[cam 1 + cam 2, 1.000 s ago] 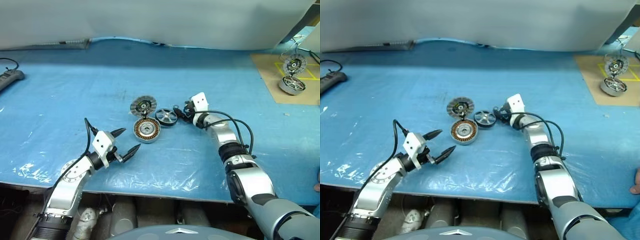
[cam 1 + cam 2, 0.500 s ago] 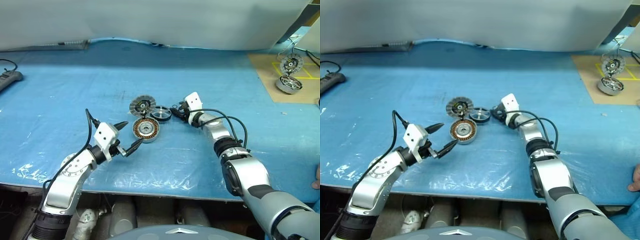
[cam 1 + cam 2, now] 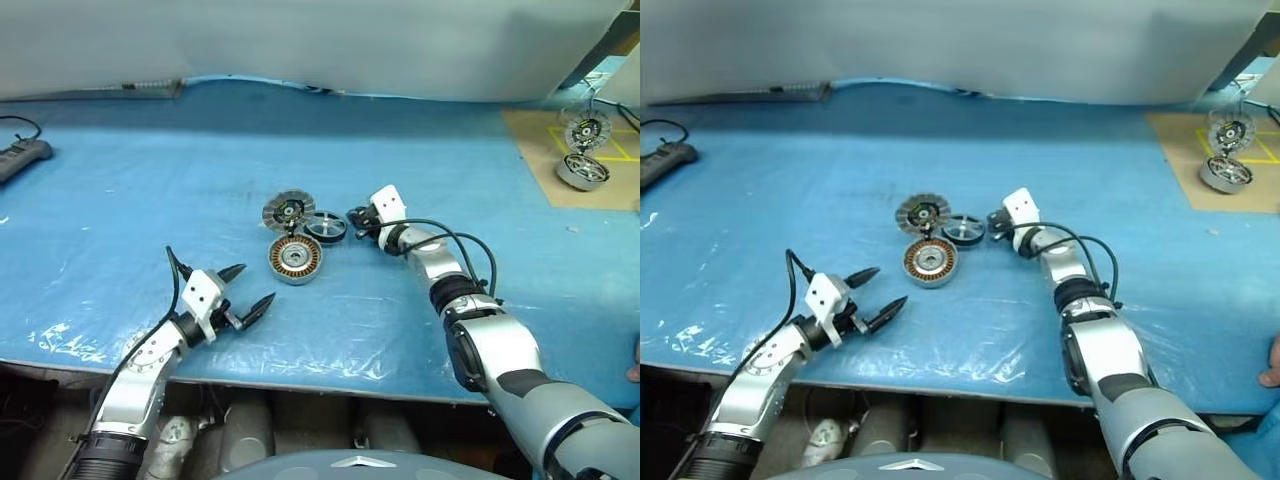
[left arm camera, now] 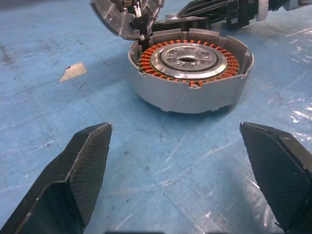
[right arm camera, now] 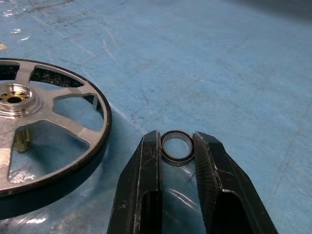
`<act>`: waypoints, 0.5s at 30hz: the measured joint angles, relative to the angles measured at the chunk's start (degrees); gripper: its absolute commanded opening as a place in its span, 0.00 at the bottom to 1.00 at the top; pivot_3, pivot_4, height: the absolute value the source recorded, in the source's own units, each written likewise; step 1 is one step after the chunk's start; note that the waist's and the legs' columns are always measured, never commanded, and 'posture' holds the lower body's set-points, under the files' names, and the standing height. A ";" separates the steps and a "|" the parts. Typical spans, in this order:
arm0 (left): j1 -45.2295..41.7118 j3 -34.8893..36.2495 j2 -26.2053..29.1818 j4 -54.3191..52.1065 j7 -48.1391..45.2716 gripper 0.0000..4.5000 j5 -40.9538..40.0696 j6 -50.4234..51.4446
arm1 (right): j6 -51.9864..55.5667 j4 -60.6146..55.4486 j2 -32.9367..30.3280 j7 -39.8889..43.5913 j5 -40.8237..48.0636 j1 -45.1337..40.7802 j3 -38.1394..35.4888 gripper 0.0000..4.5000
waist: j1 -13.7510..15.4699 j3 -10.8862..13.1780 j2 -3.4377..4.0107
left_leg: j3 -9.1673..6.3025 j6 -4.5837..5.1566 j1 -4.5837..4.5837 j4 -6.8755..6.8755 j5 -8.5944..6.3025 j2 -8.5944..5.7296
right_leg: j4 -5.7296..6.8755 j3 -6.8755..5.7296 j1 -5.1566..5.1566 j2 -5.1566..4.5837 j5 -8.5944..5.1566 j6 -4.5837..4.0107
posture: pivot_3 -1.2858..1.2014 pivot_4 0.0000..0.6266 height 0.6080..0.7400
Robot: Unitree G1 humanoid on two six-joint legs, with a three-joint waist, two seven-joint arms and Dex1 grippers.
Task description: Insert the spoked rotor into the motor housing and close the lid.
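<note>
Right wrist view: the right gripper [image 5: 176,146] pinches a small dark ring [image 5: 176,147] between its fingertips, just beside the spoked rotor [image 5: 46,131], which lies flat on the blue table cover [image 3: 150,180]. Whether the ring is lifted is hard to tell. The motor housing [image 3: 295,259] sits close by, copper windings showing, its lid [image 3: 287,211] swung open behind it. The left gripper [image 3: 243,290] waits wide open, apart from the housing. For a clean insertion, the rotor should come down level, hub centred over the housing's core.
</note>
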 measured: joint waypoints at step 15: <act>0.51 0.75 0.13 -3.10 -0.44 1.00 -1.40 -1.12 | 18.45 -44.07 -11.67 4.65 2.32 23.27 -0.20 0.13 | 1.09 0.03 -0.05 | 0.00 -0.11 -0.08 -0.35 0.07 -0.04 | -0.34 0.00 -0.14 0.09 0.01 0.07 | 0.52 0.24 1.00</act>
